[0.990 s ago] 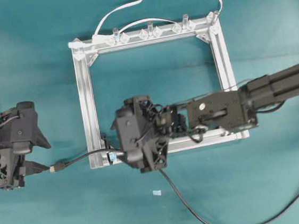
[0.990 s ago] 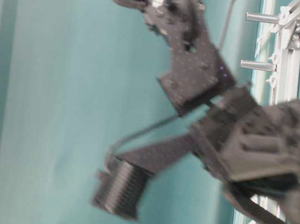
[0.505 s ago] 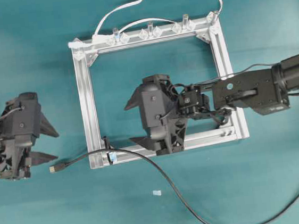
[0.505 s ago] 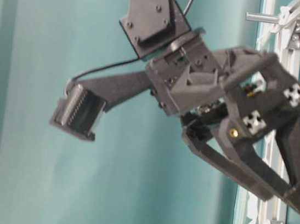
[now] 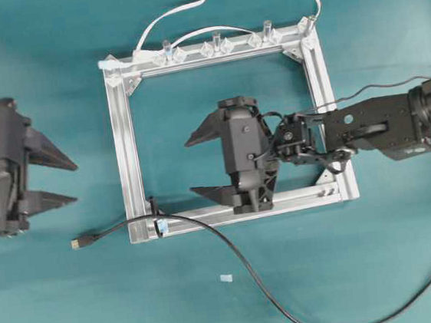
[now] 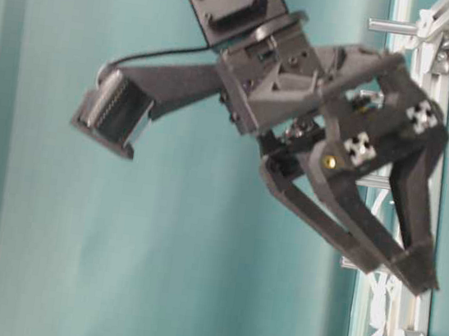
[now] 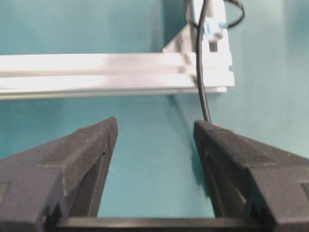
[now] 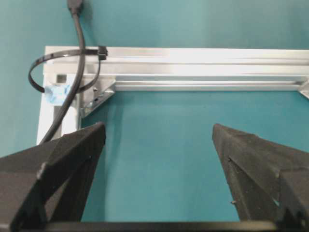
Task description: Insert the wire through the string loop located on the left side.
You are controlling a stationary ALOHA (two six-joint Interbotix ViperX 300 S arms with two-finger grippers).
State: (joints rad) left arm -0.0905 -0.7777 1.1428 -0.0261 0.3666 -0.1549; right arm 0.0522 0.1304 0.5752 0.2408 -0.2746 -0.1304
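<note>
1. Even, fairly bright light falls on the teal counter [image 5: 62,316], with only soft shadows.
2. Glare whitens the aluminium frame [image 8: 193,58] in both wrist views.
3. The left pincer looks blurred toward 9 o'clock.
4. The table-level view is slightly soft.

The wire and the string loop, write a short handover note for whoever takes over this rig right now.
Left gripper: open, empty, off the frame's left side.
Right gripper: open, empty, above the inside of the aluminium frame.
Wire: lies loose on the table, crossing the frame's lower left corner; its plug rests on the mat left of the frame.
String loop: at that same corner, with a pale-blue bit at its base. In the right wrist view the wire appears to run through the loop.
Done: threading looks complete; both grippers are clear of the wire.
Left: confirm the pass from another angle.
</note>
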